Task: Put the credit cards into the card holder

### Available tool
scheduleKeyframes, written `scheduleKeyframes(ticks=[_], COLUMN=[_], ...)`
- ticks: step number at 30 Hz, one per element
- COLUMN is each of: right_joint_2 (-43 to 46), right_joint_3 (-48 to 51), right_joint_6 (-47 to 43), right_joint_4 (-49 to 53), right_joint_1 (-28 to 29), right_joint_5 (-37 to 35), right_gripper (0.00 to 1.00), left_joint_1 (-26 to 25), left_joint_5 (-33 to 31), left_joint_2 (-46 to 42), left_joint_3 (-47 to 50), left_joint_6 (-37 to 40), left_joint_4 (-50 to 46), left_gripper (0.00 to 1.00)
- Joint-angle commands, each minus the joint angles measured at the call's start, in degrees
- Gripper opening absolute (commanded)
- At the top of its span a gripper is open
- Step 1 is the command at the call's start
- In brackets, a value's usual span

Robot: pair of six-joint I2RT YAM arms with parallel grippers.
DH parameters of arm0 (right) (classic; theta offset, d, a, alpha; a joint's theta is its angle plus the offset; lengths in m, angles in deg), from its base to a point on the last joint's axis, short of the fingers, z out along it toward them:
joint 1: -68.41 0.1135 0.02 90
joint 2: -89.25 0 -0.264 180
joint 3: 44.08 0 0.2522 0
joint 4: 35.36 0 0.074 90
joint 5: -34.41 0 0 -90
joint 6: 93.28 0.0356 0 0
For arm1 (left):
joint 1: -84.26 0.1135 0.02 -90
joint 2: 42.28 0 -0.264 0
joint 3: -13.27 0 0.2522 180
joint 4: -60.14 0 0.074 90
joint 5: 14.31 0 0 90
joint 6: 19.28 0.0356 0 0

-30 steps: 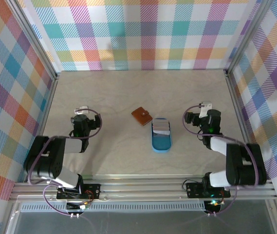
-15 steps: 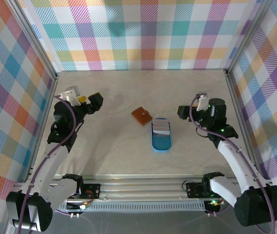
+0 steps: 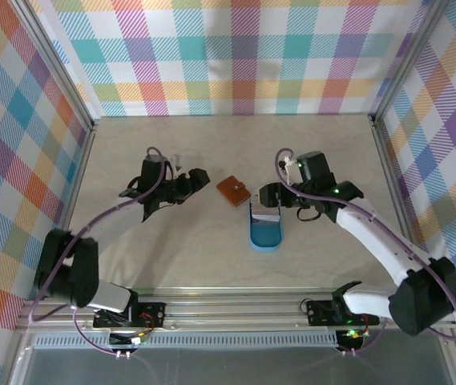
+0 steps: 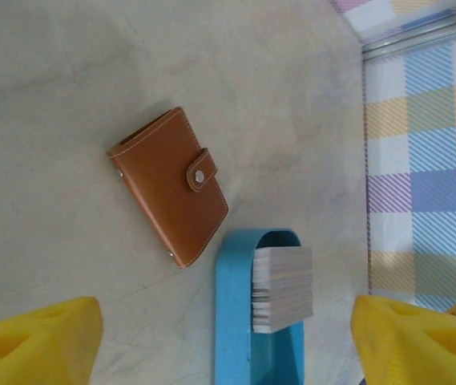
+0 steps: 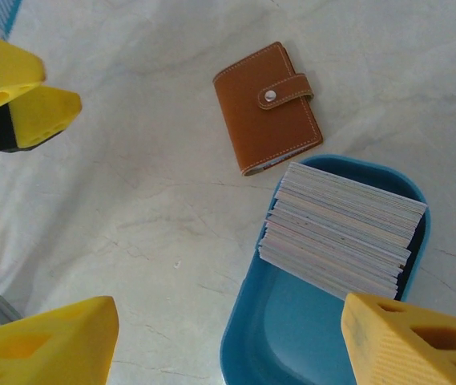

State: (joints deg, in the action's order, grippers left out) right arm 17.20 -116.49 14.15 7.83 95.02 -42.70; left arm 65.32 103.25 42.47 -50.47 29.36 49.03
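Top external shows you the closed brown card holder (image 3: 233,190) lying on the desk (image 3: 171,249), just beside the far-left end of the blue tray (image 3: 265,239). The credit cards (image 3: 264,212) sit stacked in the tray's far end. Your left claw (image 3: 195,180) hovers left of the holder and your right claw (image 3: 267,195) by the tray's far end, both with fingers apart, gripping nothing.

Blue tray (image 4: 232,321) cropped at bottom edge; card holder (image 4: 167,188) interior hidden.
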Motion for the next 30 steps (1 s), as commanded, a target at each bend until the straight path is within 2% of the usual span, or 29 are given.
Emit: scheduleKeyframes(ticks=[1, 7, 10, 17, 23, 30], right_joint_2=[-1.66, -4.51, -5.67, -9.55, -11.64, -13.49], right_joint_3=[-2.17, -3.05, -3.06, -5.54, -7.14, -8.14], right_joint_6=[0.89, 0.61, 0.19, -1.04, -2.84, -3.45], right_joint_4=[1.88, 0.47, -0.91, -1.32, -0.4, 0.28], right_joint_1=[0.2, 0.2, 0.2, 0.09, -0.33, -0.52], right_joint_5=[-0.85, -0.5, -0.23, 0.39, 0.54, 1.7], right_gripper=[0.74, 0.75, 0.75, 0.74, 0.75, 0.75], left_joint_1=[-1.87, -4.73, -5.84, -7.94, -8.55, -10.14], left_joint_5=[-0.04, -3.31, -3.69, -5.71, -6.76, -8.74], left_joint_2=[6.23, 14.41, 16.41, 20.19, 21.75, 23.05], left_joint_3=[-4.33, -8.96, -10.23, -12.85, -14.09, -15.59], left_joint_6=[-5.71, -7.6, -8.97, -11.19, -11.69, -11.2], left_joint_4=[3.03, 3.27, 4.87, 7.44, 8.61, 7.48], left_gripper=[0.75, 0.71, 0.66, 0.4, 0.29, 0.11])
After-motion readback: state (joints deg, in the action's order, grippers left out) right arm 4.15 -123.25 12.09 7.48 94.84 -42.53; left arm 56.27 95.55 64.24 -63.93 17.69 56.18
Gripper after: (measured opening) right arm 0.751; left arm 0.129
